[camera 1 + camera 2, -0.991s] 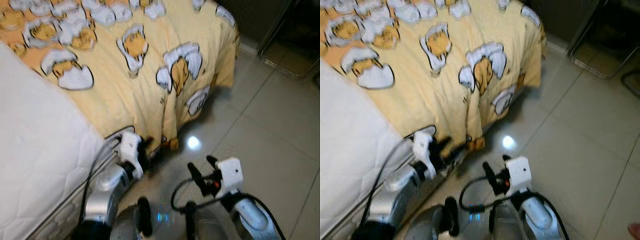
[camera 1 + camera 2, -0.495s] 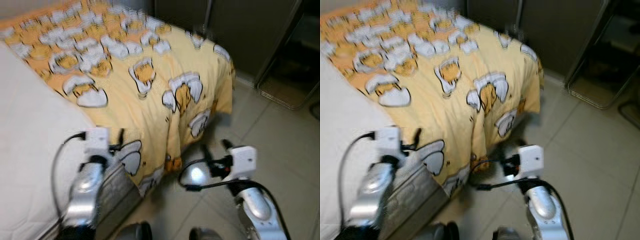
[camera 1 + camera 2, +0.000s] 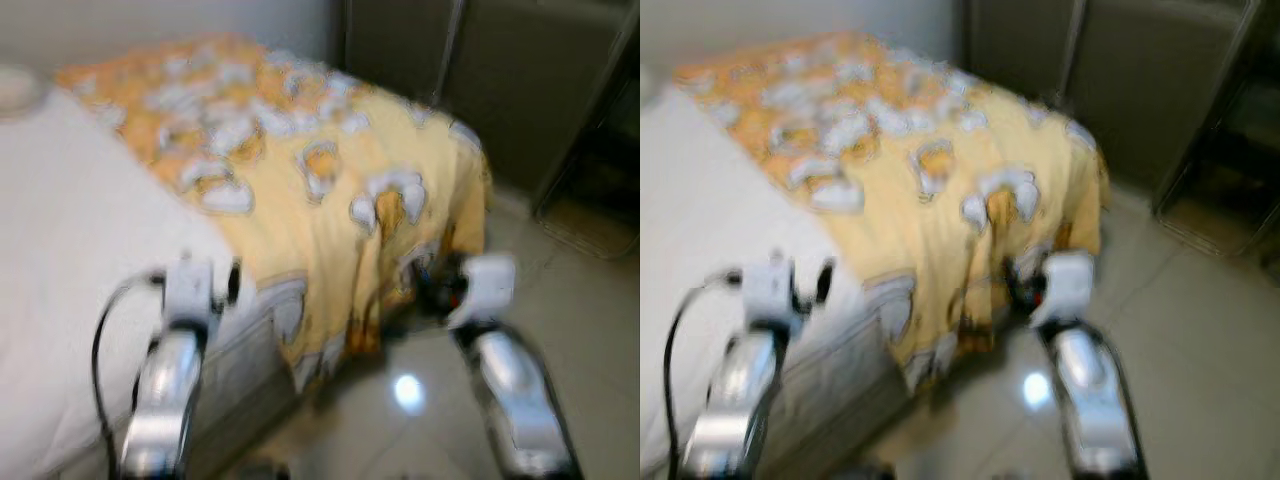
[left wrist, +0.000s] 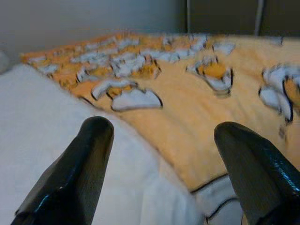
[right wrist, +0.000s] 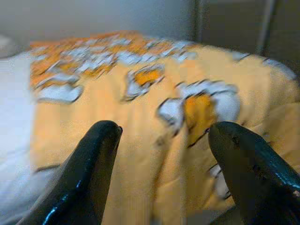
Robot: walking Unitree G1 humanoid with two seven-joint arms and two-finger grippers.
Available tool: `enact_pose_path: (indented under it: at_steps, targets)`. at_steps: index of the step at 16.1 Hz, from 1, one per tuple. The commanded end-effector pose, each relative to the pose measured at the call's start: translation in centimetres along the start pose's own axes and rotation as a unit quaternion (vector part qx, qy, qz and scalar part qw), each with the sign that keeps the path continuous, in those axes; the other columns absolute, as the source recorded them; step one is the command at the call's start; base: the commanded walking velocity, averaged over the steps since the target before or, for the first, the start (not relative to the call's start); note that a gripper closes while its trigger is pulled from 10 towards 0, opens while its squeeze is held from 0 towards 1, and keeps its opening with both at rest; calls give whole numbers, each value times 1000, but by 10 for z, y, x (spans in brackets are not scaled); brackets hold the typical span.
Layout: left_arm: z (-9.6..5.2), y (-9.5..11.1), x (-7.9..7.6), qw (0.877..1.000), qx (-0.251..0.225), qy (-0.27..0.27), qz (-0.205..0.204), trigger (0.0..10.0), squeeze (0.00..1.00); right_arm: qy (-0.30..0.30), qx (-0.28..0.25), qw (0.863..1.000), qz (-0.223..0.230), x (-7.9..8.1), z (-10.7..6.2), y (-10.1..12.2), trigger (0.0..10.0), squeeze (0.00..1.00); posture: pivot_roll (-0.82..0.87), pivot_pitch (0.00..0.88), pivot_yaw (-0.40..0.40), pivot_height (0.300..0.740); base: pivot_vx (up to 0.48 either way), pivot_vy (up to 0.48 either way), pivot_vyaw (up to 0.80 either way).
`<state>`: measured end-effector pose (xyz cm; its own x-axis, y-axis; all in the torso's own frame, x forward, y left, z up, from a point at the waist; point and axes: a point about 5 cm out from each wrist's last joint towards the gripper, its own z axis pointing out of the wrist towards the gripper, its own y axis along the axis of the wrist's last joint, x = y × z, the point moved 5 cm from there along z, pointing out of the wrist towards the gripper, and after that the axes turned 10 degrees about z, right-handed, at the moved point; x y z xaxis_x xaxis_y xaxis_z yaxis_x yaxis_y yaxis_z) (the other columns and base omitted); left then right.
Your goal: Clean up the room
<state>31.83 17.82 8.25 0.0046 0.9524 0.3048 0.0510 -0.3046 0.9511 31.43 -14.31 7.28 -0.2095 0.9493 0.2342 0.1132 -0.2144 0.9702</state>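
A yellow blanket (image 3: 330, 190) with white and orange cartoon prints covers the far part of the bed and hangs over its foot end, ending short of the floor. The bare white mattress (image 3: 70, 250) lies to its left. My left gripper (image 3: 225, 285) is raised over the mattress edge, beside the blanket's border, and in the left wrist view the left gripper (image 4: 161, 140) stands open. My right gripper (image 3: 432, 285) is raised in front of the hanging blanket side; in the right wrist view the right gripper (image 5: 164, 140) is open with nothing in it. The eye views are blurred.
Pale glossy floor tiles (image 3: 570, 270) spread to the right of the bed. Dark wardrobe doors (image 3: 500, 70) stand behind the bed's foot end, and a dark metal rack (image 3: 600, 190) is at the far right.
The view has tilted up and shifted, showing more of the bed and wall. Both arms have risen a little, and the left gripper now hangs over the mattress edge.
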Motion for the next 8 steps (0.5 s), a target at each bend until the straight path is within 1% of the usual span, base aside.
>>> enact_pose_path:
  at_steps: [1, 3, 5, 7, 8]
  targets:
    - [2, 3, 1, 1000, -2, 2, -6, 10000, 0, 6, -10, 1000, -2, -2, 8, 9, 10000, 0, -62, 0, 32, 740, 0, -472, 431]
    - [6, 4, -2, 1000, -2, 2, -17, 10000, 0, 11, -11, 1000, -2, -1, 12, 9, 10000, 0, -58, 0, 26, 740, 0, -471, 413]
    - [12, 8, -3, 1000, -4, 5, -13, 10000, 0, 19, -12, 1000, -3, 1, 15, 9, 10000, 0, -61, 0, 23, 740, 0, -465, 0]
    - [14, 5, -4, 1000, 4, 6, -11, 10000, 0, 19, -18, 1000, -5, 0, 19, 14, 10000, 0, -61, 0, 23, 740, 0, -465, 0]
    - [15, 3, -4, 1000, 9, 9, -17, 10000, 0, 16, -21, 1000, -6, -3, 21, 16, 10000, 0, -59, 0, 25, 740, 0, -465, 0]
